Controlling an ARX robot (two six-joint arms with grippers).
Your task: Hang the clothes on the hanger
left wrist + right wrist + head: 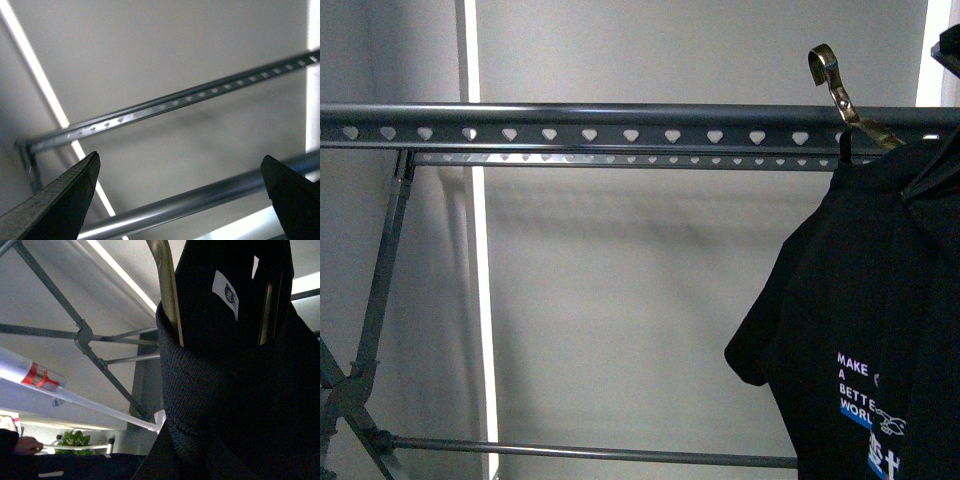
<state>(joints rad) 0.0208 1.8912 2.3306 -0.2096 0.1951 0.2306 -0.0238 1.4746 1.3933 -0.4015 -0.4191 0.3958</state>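
The black T-shirt (865,300) with white "MAKE A BETTER WORLD" lettering hangs at the right of the front view on a shiny metal hanger. The hanger's hook (828,68) is above the rack's heart-holed top rail (590,130) and rests on nothing. My right gripper is shut on the T-shirt. In the right wrist view the ribbed collar (200,385) and neck label (225,292) are in the right half of the picture and hide the fingers. My left gripper (180,167) is open and empty, its jaws wide apart either side of a round rack bar (200,197), with the heart-holed rail (175,102) beyond.
A second holed rail (620,158) runs behind the top one. The rack's slanted legs (375,300) and a low crossbar (600,452) stand at the left. The right wrist view shows rack braces (82,335), a plant (75,438) and a person's hand (27,445).
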